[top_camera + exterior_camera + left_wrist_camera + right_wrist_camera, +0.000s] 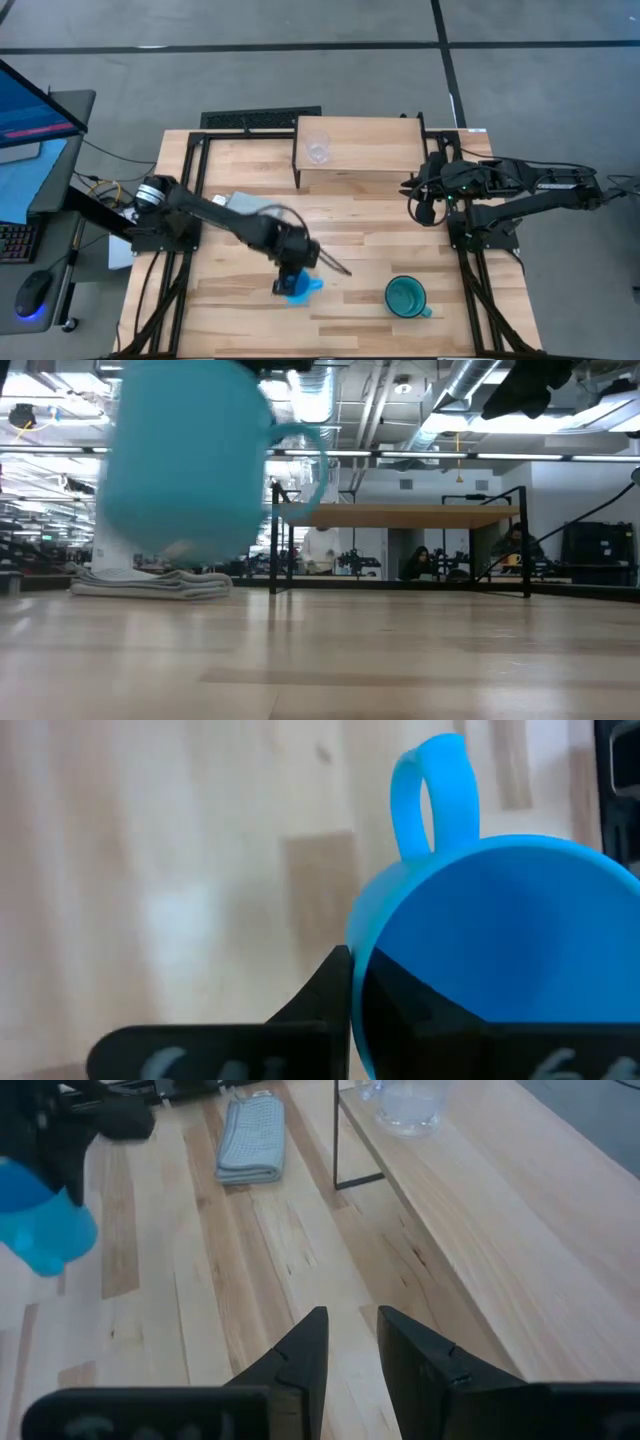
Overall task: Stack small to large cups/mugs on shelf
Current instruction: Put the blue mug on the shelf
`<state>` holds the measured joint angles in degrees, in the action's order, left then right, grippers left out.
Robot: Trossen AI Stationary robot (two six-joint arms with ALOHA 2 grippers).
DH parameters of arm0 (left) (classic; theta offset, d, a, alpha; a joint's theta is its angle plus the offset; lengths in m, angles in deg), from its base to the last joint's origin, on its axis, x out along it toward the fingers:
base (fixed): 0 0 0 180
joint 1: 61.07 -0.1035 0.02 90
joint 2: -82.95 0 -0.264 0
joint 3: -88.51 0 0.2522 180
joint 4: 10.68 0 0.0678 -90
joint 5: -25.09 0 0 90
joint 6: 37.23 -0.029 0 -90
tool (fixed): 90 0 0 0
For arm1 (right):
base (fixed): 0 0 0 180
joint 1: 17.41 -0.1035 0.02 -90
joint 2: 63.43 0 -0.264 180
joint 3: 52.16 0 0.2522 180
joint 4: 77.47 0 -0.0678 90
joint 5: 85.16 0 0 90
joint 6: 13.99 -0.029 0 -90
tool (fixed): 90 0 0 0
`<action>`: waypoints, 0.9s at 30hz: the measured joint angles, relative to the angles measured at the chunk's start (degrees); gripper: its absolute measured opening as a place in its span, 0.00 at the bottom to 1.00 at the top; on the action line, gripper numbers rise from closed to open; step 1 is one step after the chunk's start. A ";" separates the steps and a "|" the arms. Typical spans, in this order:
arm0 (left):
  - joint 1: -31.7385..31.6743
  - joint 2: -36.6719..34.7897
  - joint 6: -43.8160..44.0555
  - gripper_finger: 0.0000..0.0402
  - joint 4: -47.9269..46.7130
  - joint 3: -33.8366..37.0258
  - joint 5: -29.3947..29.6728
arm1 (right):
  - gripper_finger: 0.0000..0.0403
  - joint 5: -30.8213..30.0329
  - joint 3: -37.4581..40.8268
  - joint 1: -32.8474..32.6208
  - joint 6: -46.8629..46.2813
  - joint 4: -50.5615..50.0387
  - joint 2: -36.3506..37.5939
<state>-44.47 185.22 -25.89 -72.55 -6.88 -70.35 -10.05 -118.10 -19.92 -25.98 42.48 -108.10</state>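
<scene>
My left gripper [292, 272] is shut on the bright blue handled mug [301, 288] over the front middle of the table. In the low view the mug [190, 460] hangs above the tabletop with its handle [312, 460] out to one side. The teal-green mug [407, 297] stands on its base at the front right. The tiny clear glass cup [318, 148] stands on the left part of the light-wood shelf [375, 150] at the back. My right gripper [424, 205] waits near the shelf's right end, its fingers [352, 1325] a narrow gap apart and empty. My left gripper holds the blue mug by its wall at the rim [356, 935], a little way round from the handle [435, 795]. One finger [325, 990] is outside and the other [420, 1010] is inside. The fingers come from above. The mug is lifted clear, roughly upright, opening up.
A folded grey cloth [245, 204] lies on the table left of centre, partly under my left arm; it also shows in the right wrist view [250, 1140]. The shelf stands on black legs [337, 1140]. A monitor, keyboard and mouse sit off the table's left.
</scene>
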 joint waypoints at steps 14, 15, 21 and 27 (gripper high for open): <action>-15.65 -10.09 -19.97 0.00 -0.59 -14.17 4.26 | 0.28 0.00 0.00 0.00 0.47 0.00 0.00; -16.83 -10.09 -21.71 0.00 -0.66 -15.48 4.19 | 0.28 0.00 0.00 0.00 0.48 -0.02 0.00; -24.34 -10.11 -29.39 0.00 -0.63 -20.60 1.08 | 0.28 -0.07 0.00 0.00 0.44 0.00 0.00; -30.64 -10.05 -37.68 0.00 0.38 -21.92 -1.88 | 0.28 -0.44 0.00 0.00 -1.78 0.05 -0.52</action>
<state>-75.11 175.17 -63.57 -72.17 -28.80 -72.23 -10.49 -118.10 -19.92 -27.76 42.53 -108.62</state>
